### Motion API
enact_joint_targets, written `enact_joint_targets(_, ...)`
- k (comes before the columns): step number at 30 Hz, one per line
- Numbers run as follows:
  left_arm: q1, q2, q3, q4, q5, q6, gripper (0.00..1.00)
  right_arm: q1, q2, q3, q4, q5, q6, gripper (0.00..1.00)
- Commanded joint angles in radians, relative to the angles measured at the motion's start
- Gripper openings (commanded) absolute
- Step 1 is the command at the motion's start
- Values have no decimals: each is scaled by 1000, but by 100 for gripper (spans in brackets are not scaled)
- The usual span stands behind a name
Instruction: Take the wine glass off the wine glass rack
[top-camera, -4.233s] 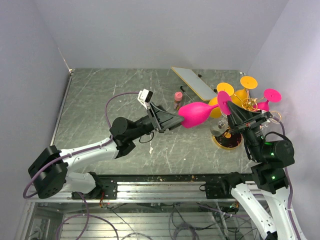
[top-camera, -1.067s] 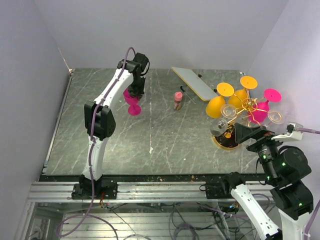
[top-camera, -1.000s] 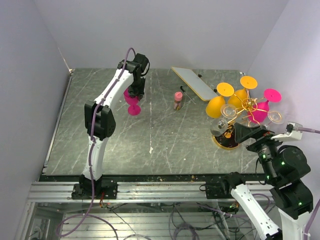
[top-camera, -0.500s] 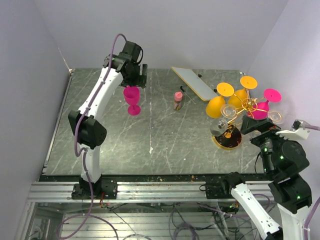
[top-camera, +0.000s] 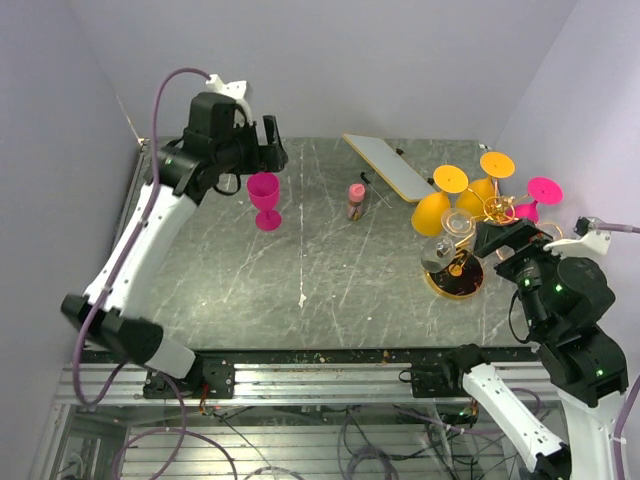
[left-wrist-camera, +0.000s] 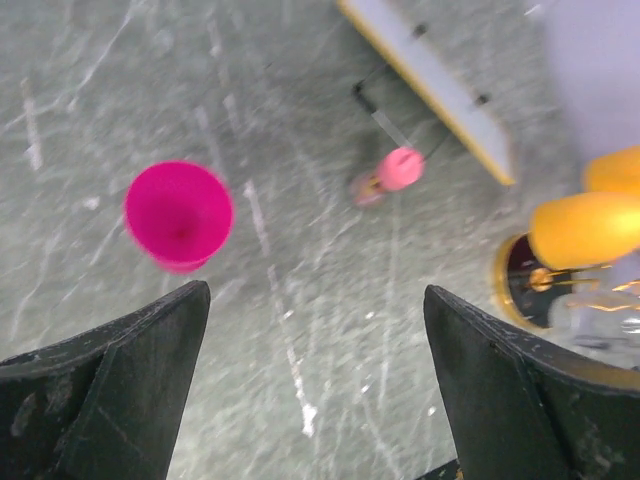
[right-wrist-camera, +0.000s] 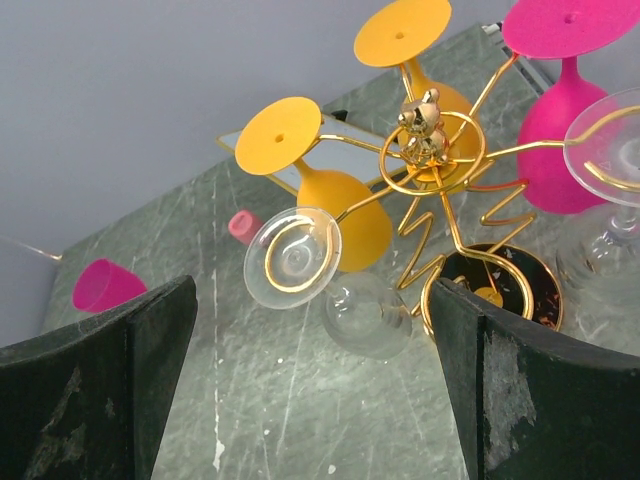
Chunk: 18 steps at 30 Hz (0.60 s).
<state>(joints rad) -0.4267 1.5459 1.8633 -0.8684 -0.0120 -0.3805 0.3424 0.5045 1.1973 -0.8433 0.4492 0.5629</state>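
The gold wire wine glass rack (top-camera: 487, 213) stands at the table's right on a dark round base (top-camera: 456, 281). In the right wrist view its post (right-wrist-camera: 421, 128) carries orange glasses (right-wrist-camera: 340, 228), a pink one (right-wrist-camera: 558, 150) and clear ones (right-wrist-camera: 366, 315), all hanging bowl down. A pink wine glass (top-camera: 265, 199) stands upright on the table at the back left, apart from the rack. My left gripper (top-camera: 272, 150) hovers above it, open and empty; the glass (left-wrist-camera: 178, 214) lies ahead of the left finger. My right gripper (right-wrist-camera: 312, 300) is open, just short of the clear glass.
A flat white board (top-camera: 388, 166) lies at the back centre, with a small pink-capped bottle (top-camera: 356, 200) in front of it. The walls close in behind and to the right of the rack.
My left gripper has opened, let go of the pink glass and risen away from it. The glass stays standing on the table. My right arm has moved aside and down near the rack, and its gripper has opened.
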Motion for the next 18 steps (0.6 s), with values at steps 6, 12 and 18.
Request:
enact_joint_targets(6,3,-272,-424,595,215,-77,99,4,119,93,-112,107,107,100)
enact_joint_targets(12,3,-346,-572,805,304,-132,99,5,190,183,-317,215,333,100)
enact_joint_targets(18,-1,-404,-621,823,321,-58,99,6,206,193,-348,239,414,99)
